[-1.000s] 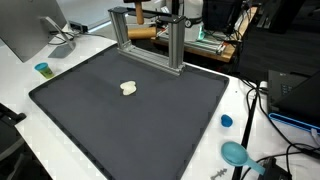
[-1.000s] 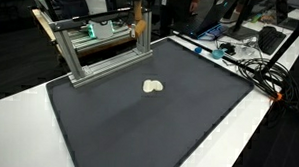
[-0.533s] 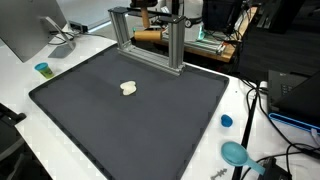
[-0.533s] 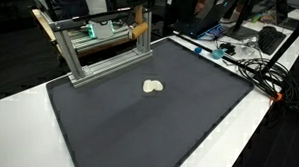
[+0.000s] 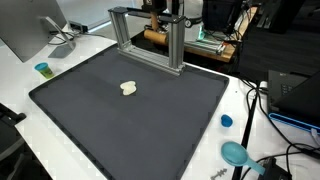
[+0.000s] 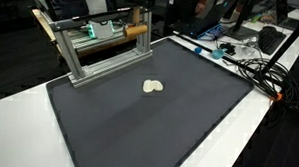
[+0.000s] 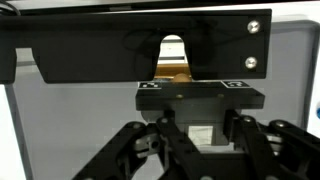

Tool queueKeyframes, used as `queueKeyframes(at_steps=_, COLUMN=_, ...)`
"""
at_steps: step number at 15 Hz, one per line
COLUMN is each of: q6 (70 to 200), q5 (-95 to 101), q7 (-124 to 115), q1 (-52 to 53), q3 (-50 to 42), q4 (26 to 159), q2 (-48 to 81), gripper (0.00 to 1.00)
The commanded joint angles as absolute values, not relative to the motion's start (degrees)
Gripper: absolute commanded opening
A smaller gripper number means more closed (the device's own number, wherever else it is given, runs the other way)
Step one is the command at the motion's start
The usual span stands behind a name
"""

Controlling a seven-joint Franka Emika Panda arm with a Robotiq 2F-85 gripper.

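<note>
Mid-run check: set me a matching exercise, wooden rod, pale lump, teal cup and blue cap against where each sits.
1 wooden rod
2 pale lump
3 teal cup
4 blue cap

A on the black mat
B white table, near the monitor
C at the metal frame
D white table, by the cables

Pairs: 1-C, 2-A, 3-B, 4-D

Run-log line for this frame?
gripper shut on light-brown wooden rod | rod by grey metal frame | small cream lump apart on black mat
</note>
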State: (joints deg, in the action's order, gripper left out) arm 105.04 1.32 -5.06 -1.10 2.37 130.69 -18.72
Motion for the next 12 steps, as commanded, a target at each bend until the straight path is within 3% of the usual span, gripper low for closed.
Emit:
queueKeyframes(at_steps=1, q6=106.1, q5=0.4, q7=-7.6, q1=-1.3, q3=1.6, q4=134.0, q2=-19.1, gripper=0.22)
queueKeyframes(at_steps=11, q6=109.7, q5=0.1, q7=6.5, q1=0.3, q3=-0.9, q4=143.6, q2=-30.1, gripper=0.22)
queueKeyframes(at_steps=12, q6=108.9, q5=0.1, q7=7.7, q1=0.4, q3=-1.2, q4=143.9, q2=-30.4, gripper=0.72)
